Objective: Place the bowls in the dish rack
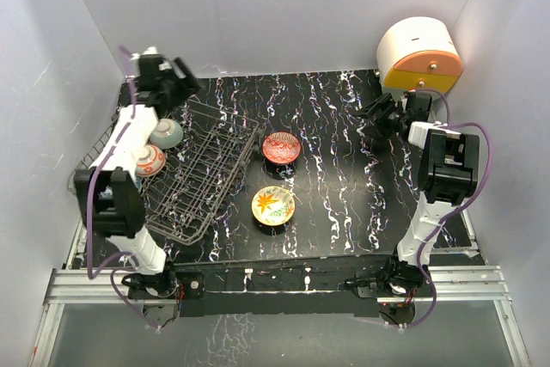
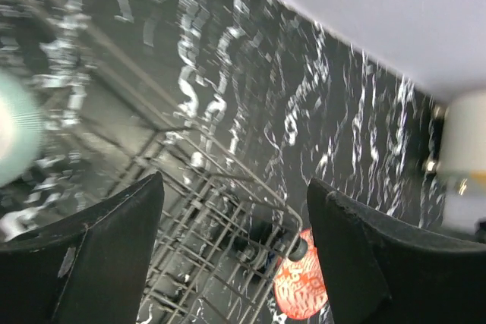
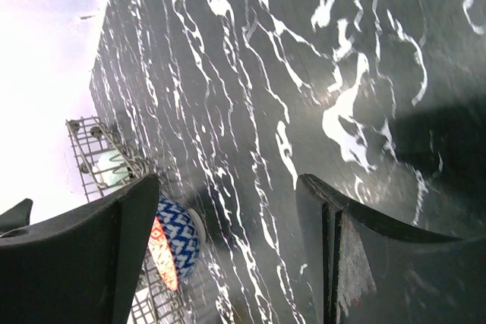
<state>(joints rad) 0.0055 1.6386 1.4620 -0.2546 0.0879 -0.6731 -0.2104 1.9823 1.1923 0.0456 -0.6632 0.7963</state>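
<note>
On left side of tabletop [image 1: 344, 204]: dish rack [image 1: 204, 174]. In rack's left part: pale teal bowl [image 1: 168, 133], with red-orange bowl [image 1: 148, 161] just beside it on near side. On bare tabletop right of rack, not touching it: red bowl [image 1: 281, 147], and nearer the arm bases yellow leaf bowl [image 1: 272, 204]. Over rack's far end: left gripper [image 2: 235, 263], jaws apart, nothing between. Over far right tabletop, well apart from bowls: right gripper [image 3: 228, 256], jaws apart, nothing held

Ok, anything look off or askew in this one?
Nothing spilled or broken. Only the dish rack sits skewed on the table, not square to its edges. The teal bowl and red-orange bowl lean inside it; the red bowl and yellow bowl stand upright outside it.
</note>
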